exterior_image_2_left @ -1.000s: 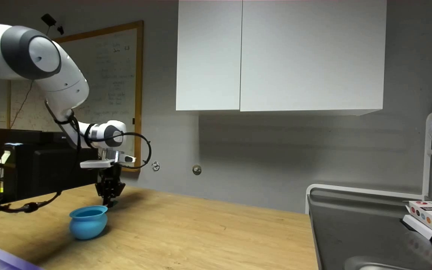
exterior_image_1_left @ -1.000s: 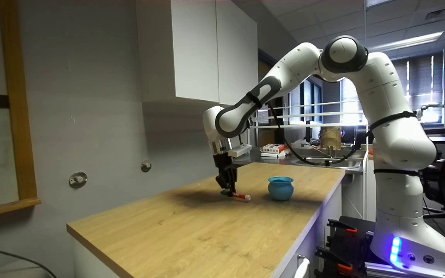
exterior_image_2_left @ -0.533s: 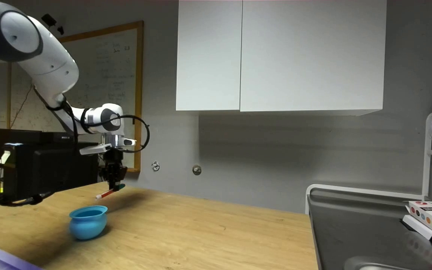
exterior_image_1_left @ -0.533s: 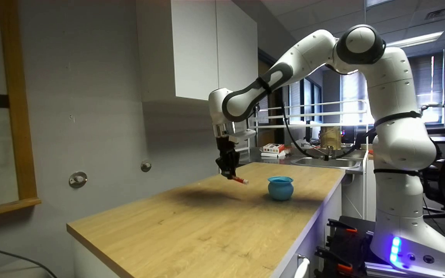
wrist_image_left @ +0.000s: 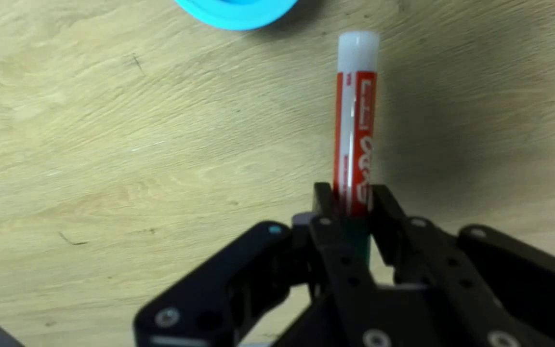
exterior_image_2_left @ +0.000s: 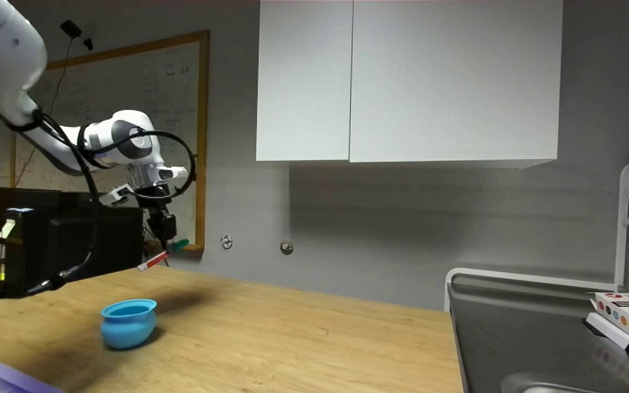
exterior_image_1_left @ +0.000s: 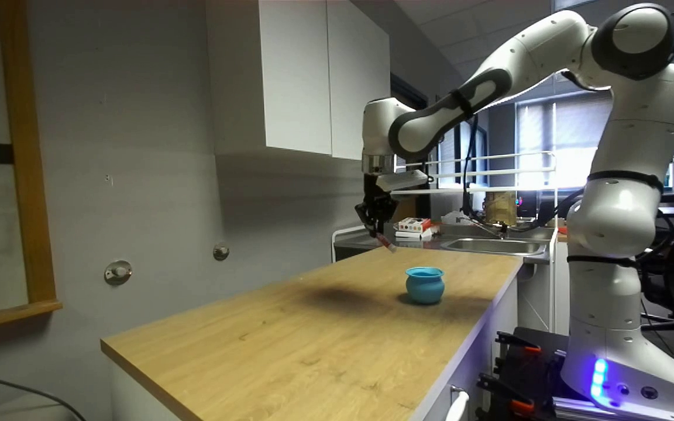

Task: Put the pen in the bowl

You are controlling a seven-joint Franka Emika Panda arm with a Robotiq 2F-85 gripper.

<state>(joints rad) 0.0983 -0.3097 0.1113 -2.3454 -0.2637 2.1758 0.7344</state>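
Observation:
The pen is a red and white marker with a green cap; it shows in the wrist view (wrist_image_left: 357,120) and in both exterior views (exterior_image_1_left: 386,242) (exterior_image_2_left: 153,261). My gripper (wrist_image_left: 352,195) is shut on it near the cap, and the fingers partly hide the cap. The gripper (exterior_image_1_left: 377,231) (exterior_image_2_left: 167,246) holds the pen well above the table, with its white end tilted down. The blue bowl (exterior_image_1_left: 425,287) (exterior_image_2_left: 128,327) stands upright on the table, lower than the pen and apart from it. Only the bowl's rim (wrist_image_left: 239,17) shows at the top of the wrist view.
The wooden table (exterior_image_1_left: 290,345) (exterior_image_2_left: 303,338) ends at a wall. White wall cabinets (exterior_image_1_left: 299,76) (exterior_image_2_left: 407,82) hang above. A metal sink (exterior_image_1_left: 492,246), a white rack (exterior_image_1_left: 489,173) and a red and white box (exterior_image_2_left: 628,316) are beyond the table. A dark monitor (exterior_image_2_left: 90,240) stands behind the arm.
The gripper, shut on the pen, has risen from the tabletop, and the pen has come up with it. The pen now tilts more steeply. The bowl has not moved.

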